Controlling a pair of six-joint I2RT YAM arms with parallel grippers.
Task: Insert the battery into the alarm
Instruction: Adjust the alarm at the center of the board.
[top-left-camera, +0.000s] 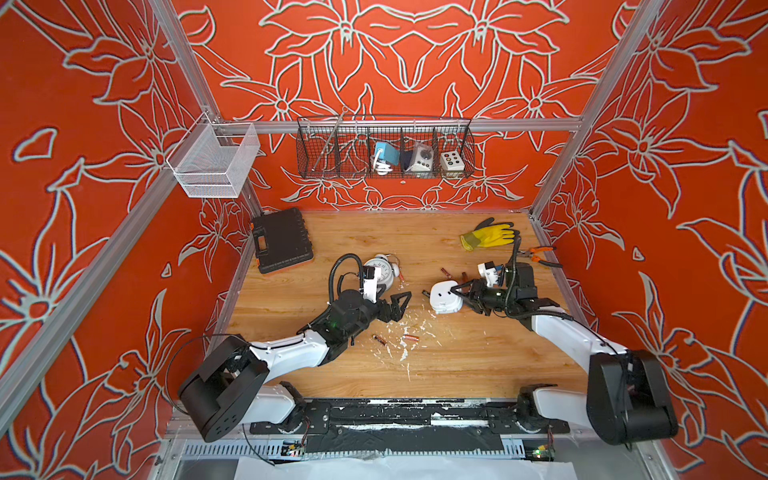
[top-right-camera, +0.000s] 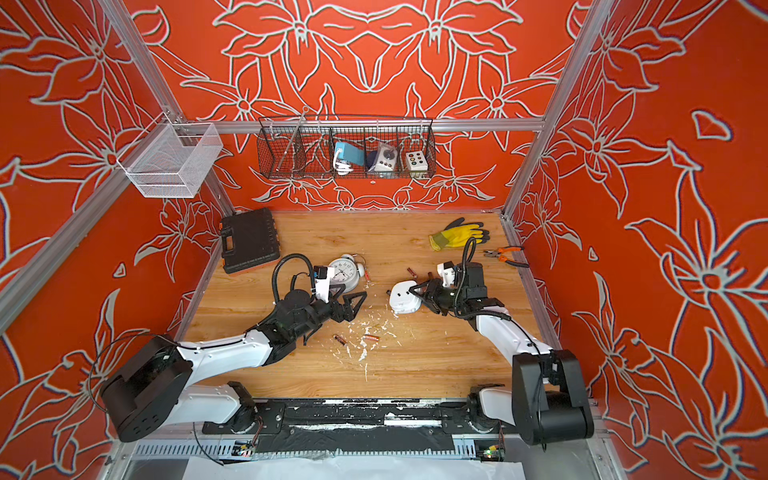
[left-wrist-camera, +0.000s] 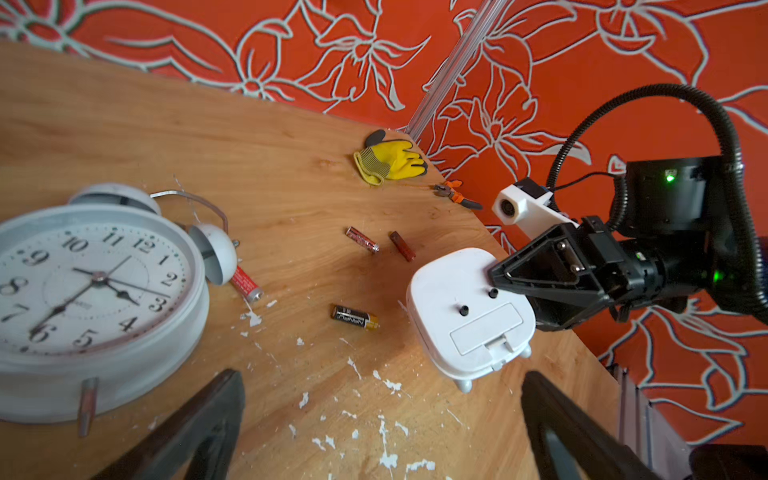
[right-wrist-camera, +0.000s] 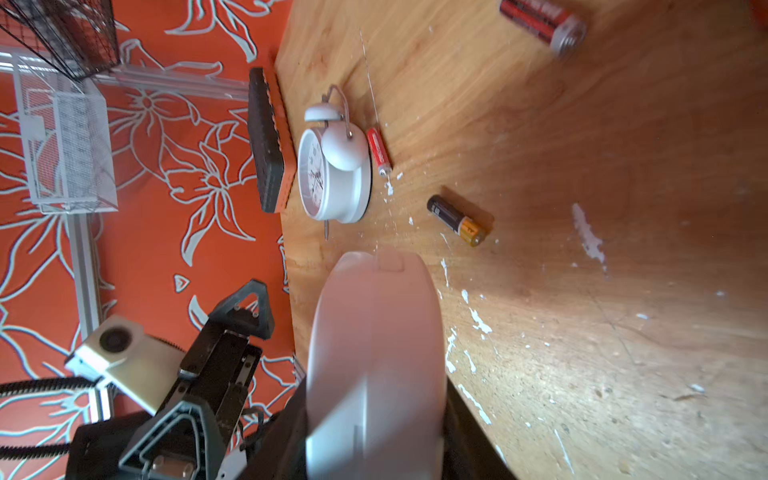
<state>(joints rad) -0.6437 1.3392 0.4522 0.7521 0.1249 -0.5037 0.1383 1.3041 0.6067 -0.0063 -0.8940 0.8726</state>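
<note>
**Open left hand faces the battery, right hand holds the alarm**

The right hand (top-left-camera: 460, 297) is clamped on the small white alarm (left-wrist-camera: 461, 316). It holds the alarm tilted, with the back and battery door (left-wrist-camera: 486, 328) turned toward the left hand (left-wrist-camera: 380, 374); the door looks closed. The left hand is empty, fingers wide apart, above the desk (left-wrist-camera: 124, 137). The black-and-gold battery (left-wrist-camera: 354, 318) lies flat just ahead of it, short of the alarm, its long axis running roughly finger to finger. The left hand is free and nearer, and would likely need a wrist turn to grip the battery's sides.

right gripper (top-left-camera: 457, 293) clasps white alarm (top-left-camera: 441, 298) | left gripper (top-left-camera: 402, 306) jaws apart
</note>
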